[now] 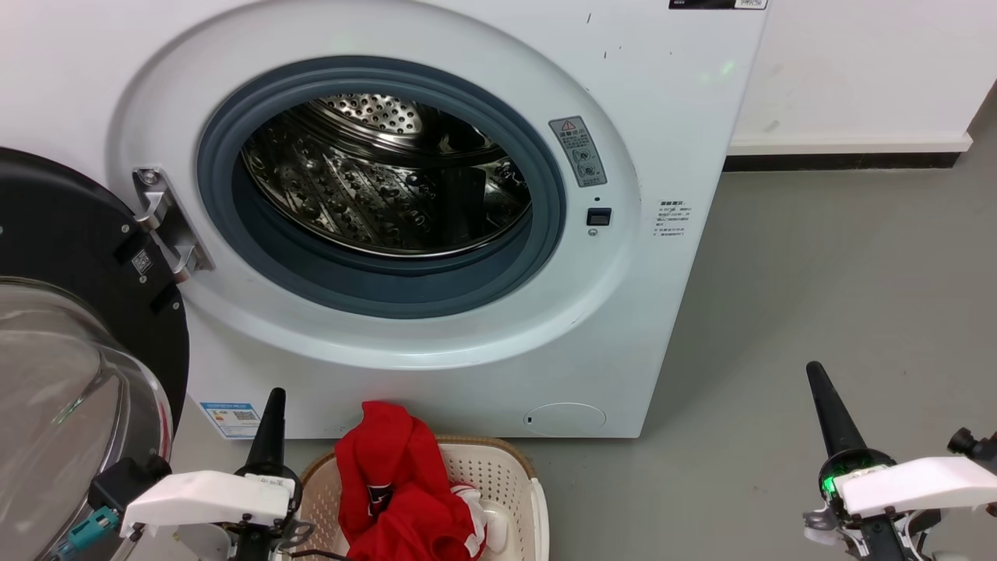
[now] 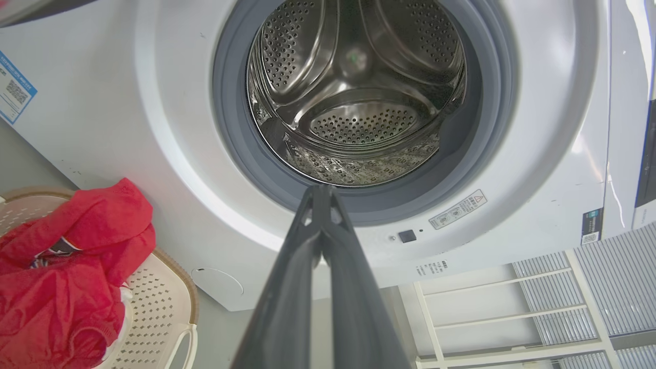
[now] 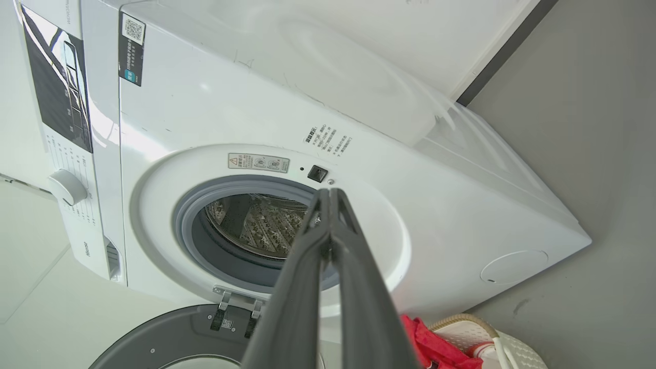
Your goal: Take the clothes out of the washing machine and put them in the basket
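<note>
At the left edge of the head view, the black-rimmed glass door stood swung open. At lower left, the left pincer pointed up the frame beside the basket, its two dark fingers pressed together on nothing. At bottom centre, the red clothes lay heaped in the cream basket, rising above its brown rim, just in front of the white washing machine. The steel drum gleamed in the upper middle. At lower right, over the grey floor, the right pincer was likewise closed and held nothing.
</note>
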Controlling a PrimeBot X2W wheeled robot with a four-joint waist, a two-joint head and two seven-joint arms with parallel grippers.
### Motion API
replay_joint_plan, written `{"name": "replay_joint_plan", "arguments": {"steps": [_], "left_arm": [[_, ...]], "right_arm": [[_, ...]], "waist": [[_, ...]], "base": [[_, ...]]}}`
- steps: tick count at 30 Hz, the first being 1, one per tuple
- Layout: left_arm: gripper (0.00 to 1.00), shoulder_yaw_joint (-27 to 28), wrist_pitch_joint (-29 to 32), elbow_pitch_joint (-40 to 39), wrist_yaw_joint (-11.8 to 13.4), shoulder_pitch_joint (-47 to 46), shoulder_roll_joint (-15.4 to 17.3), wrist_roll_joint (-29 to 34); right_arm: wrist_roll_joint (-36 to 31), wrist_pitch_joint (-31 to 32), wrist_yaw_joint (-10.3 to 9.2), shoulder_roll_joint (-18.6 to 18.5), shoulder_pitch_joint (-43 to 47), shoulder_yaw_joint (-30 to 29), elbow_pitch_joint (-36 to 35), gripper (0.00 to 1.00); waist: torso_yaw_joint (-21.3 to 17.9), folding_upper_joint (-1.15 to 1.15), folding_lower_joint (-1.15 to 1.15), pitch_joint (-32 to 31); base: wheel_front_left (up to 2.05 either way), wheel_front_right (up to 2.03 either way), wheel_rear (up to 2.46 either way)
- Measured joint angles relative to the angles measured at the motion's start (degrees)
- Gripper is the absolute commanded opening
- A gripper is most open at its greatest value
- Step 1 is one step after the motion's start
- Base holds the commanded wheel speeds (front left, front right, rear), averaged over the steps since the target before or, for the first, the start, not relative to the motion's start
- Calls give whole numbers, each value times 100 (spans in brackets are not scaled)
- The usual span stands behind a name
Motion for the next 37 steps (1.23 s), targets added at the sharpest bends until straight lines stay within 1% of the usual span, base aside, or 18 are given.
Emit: {"name": "replay_joint_plan", "arguments": {"steps": [11, 12, 37], "left_arm": [[0, 56, 149, 34, -66, -34, -14, -619], [0, 73, 178, 47, -68, -41, -19, -787], [0, 207, 454, 116, -176, -150, -44, -1980]], "right_arm": [[626, 102, 0, 0, -67, -69, 119, 0], [792, 131, 0, 0, -98, -88, 149, 0], [1974, 324, 0, 5, -265, -245, 385, 0]], "waist": [[21, 0, 0, 12], [26, 0, 0, 15], [73, 0, 0, 41]], "base": [[0, 0, 0], [0, 0, 0], [0, 0, 0]]}}
